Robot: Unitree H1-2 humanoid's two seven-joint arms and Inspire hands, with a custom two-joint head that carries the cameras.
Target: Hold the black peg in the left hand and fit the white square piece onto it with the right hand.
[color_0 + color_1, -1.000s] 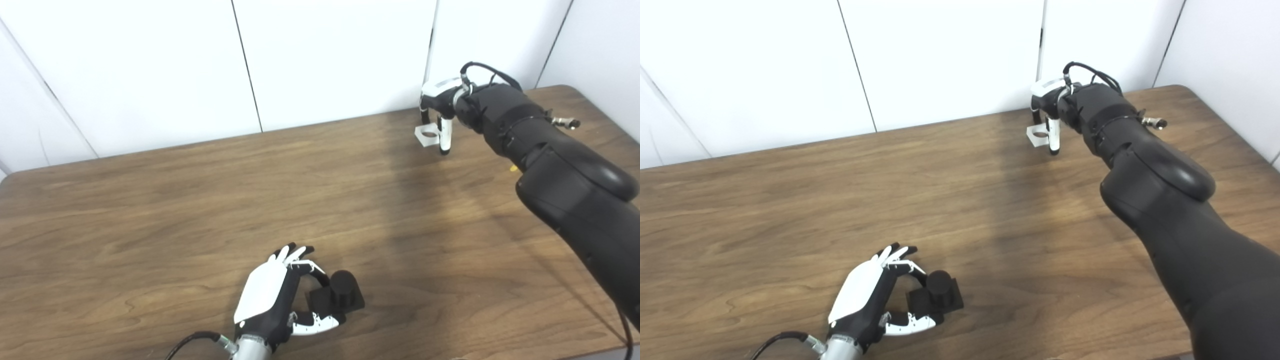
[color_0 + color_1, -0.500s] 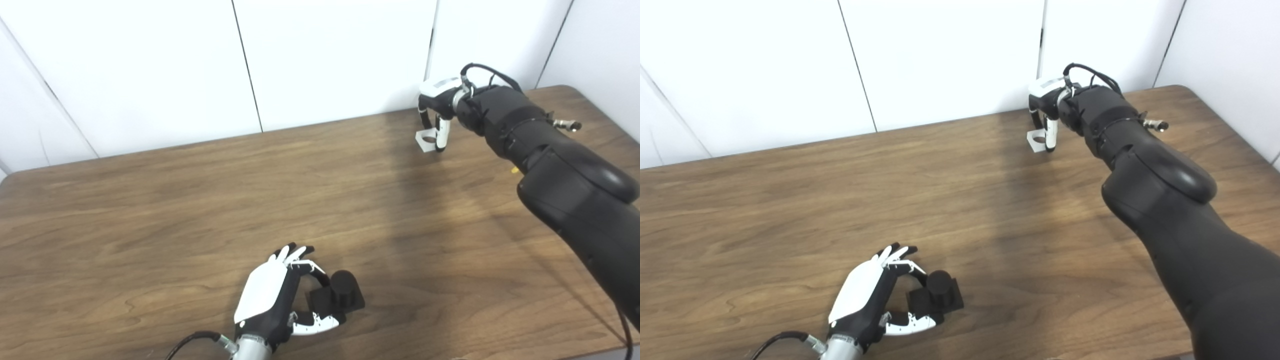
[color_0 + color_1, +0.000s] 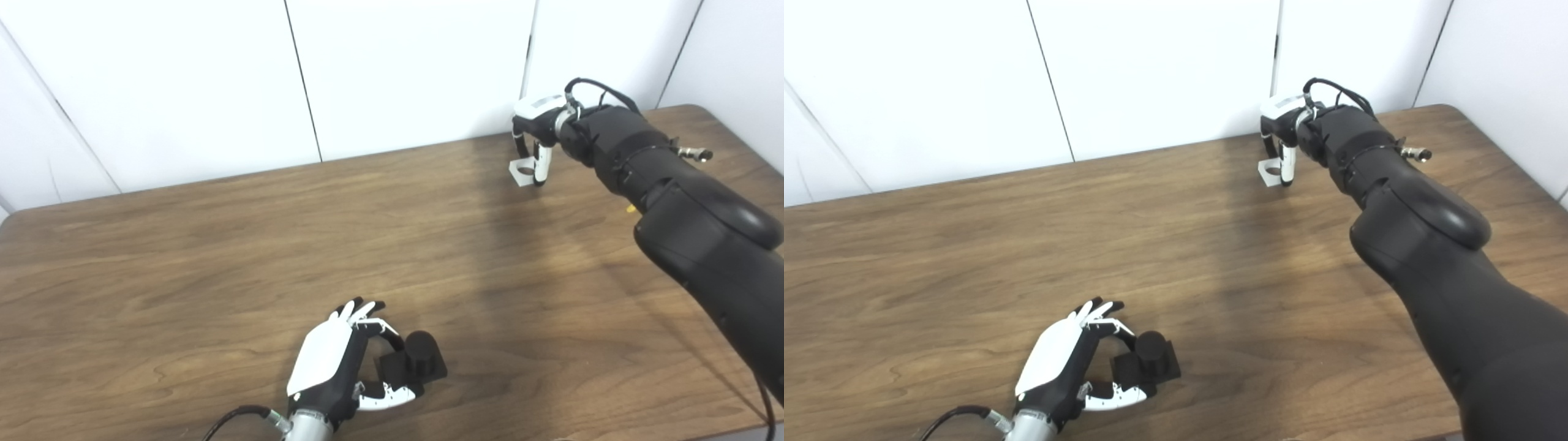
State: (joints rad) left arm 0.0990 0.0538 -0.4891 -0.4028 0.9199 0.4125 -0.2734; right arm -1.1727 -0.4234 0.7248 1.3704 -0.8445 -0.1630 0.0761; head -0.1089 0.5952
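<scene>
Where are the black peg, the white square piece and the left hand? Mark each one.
black peg (image 3: 420,354): left eye view, on its round upright post.
white square piece (image 3: 522,171): left eye view, on its flat white face beside the hole.
left hand (image 3: 1053,362): right eye view, on its white back.

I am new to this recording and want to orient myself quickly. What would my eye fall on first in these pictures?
First, the big black right arm reaching across to the far right of the wooden table, where the right hand closes its fingers around the white square piece. Next, at the near edge, the white-backed left hand curls around the black peg, which stands upright on its square base on the table.
</scene>
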